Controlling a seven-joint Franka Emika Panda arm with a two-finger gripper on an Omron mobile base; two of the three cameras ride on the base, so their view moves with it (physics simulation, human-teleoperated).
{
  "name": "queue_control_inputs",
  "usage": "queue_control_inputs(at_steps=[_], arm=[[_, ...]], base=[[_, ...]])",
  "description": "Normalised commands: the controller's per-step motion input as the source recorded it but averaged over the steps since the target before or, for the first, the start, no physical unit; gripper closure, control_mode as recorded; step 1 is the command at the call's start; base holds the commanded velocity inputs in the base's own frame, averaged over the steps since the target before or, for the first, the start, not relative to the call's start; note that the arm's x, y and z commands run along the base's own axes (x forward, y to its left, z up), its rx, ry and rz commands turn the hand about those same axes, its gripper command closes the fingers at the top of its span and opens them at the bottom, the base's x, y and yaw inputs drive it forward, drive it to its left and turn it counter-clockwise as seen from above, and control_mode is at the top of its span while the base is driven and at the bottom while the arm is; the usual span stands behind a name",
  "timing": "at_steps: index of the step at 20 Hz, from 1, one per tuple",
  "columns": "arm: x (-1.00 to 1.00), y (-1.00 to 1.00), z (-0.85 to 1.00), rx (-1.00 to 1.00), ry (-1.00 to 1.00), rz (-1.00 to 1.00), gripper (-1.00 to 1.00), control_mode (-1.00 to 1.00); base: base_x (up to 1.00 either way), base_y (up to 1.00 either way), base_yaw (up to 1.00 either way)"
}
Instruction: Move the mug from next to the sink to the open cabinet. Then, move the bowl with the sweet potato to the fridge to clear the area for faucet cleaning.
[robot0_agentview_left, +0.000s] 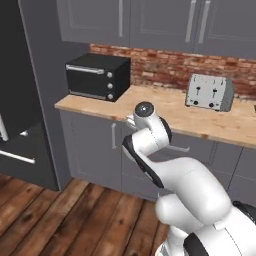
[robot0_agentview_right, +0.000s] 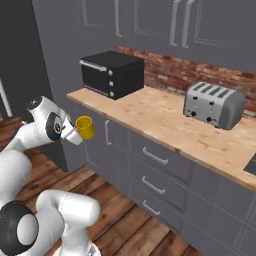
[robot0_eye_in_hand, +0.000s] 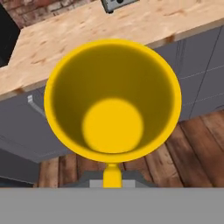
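My gripper (robot0_agentview_right: 76, 132) is shut on the handle of the bright-yellow mug (robot0_agentview_right: 85, 127) and holds it in the air, in front of the lower cabinets and below the counter's edge. In the hand view I look straight into the mug (robot0_eye_in_hand: 113, 100); it is empty, and its handle (robot0_eye_in_hand: 112, 175) points down toward the hand. The black fridge (robot0_agentview_left: 20, 100) stands at the left with its pale door handle (robot0_agentview_left: 3, 128). The bowl, sweet potato, faucet and open cabinet are out of view.
A black toaster oven (robot0_agentview_left: 97, 76) and a silver toaster (robot0_agentview_left: 209, 91) stand on the wooden counter (robot0_agentview_left: 165, 112). Closed grey wall cabinets (robot0_agentview_right: 150, 20) hang above it, drawers (robot0_agentview_right: 155, 160) sit below, and a wood floor (robot0_agentview_left: 60, 215) lies in front.
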Motion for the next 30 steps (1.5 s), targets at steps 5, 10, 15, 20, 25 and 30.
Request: queue_control_inputs(at_steps=[5, 10, 15, 20, 25, 30], arm=[[0.00, 0.00, 0.00, 0.00, 0.00, 0.00, 1.00, 1.00], [0.00, 0.00, 0.00, 0.00, 0.00, 0.00, 1.00, 1.00], [0.00, 0.00, 0.00, 0.00, 0.00, 0.00, 1.00, 1.00], [0.00, 0.00, 0.00, 0.00, 0.00, 0.00, 1.00, 1.00], [0.00, 0.00, 0.00, 0.00, 0.00, 0.00, 1.00, 1.00], [0.00, 0.00, 0.00, 0.00, 0.00, 0.00, 1.00, 1.00]], base=[[-0.05, -0.42, -0.48], [0.00, -0.50, -0.88], [0.00, -0.58, -0.89], [0.00, -0.56, -0.86], [0.04, -0.59, -0.71], [0.69, -1.00, -0.28]])
